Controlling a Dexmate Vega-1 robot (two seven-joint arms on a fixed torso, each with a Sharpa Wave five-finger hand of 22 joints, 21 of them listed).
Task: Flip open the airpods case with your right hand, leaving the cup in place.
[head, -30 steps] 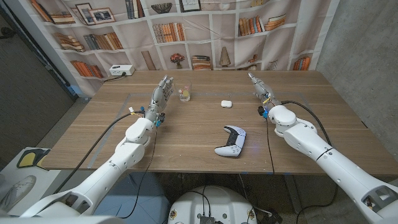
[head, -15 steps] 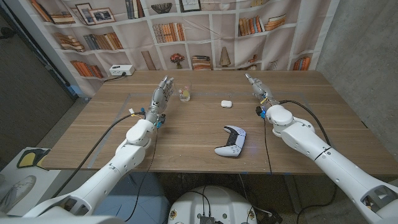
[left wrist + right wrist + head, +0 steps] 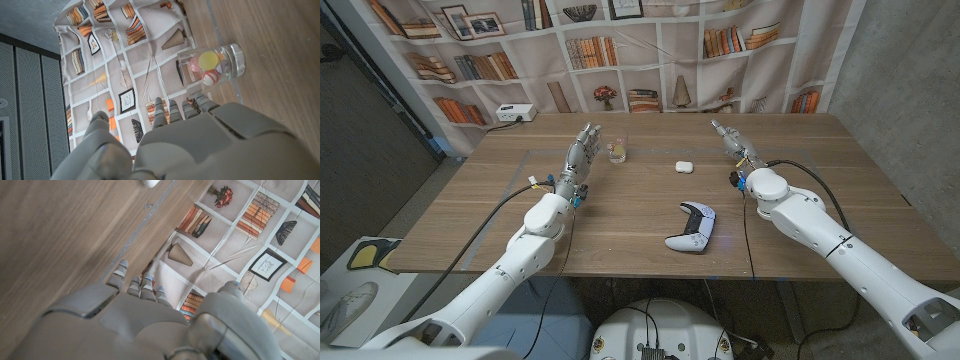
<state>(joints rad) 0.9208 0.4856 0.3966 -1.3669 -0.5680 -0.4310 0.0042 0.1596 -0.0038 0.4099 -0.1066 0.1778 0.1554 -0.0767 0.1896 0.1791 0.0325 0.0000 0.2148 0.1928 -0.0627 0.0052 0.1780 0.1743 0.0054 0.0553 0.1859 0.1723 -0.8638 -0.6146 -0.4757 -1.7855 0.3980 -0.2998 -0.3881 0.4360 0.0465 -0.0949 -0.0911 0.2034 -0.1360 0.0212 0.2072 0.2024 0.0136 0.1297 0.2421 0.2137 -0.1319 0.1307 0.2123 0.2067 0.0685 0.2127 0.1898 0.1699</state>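
— Wooden table [image 3: 620,215] across the whole head view, and what stands at its left side?

— The left hand [image 3: 582,152], raised on its arm with the fingers straight and a little apart, holding nothing. Just beside it, toward the middle, stands the cup [image 3: 617,152], a clear glass one. In the left wrist view the cup [image 3: 215,64] has small coloured balls inside (one yellow, one pinkish, one white with red marks), and the left hand's fingers [image 3: 175,109] stop short of it without touching.

— And the airpods case?

— It lies near the middle of the table's far half, the airpods case [image 3: 684,167], small, white and rounded, well apart from both hands. Whether its lid is up cannot be told at that size; it looks like a closed pebble. A white rounded edge at the border of the right wrist view is probably the same case [image 3: 150,182].

— What lies nearer the robot?

— A white and black game controller [image 3: 691,228], on the near side of the case, clear of everything else.

— And on the right?

— The right hand [image 3: 731,139] reaches toward the far edge, to the right of the case, fingers extended and close together with nothing between them. In its own wrist view the fingertips [image 3: 141,285] point past the table's edge at a bookshelf-printed backdrop [image 3: 650,60].
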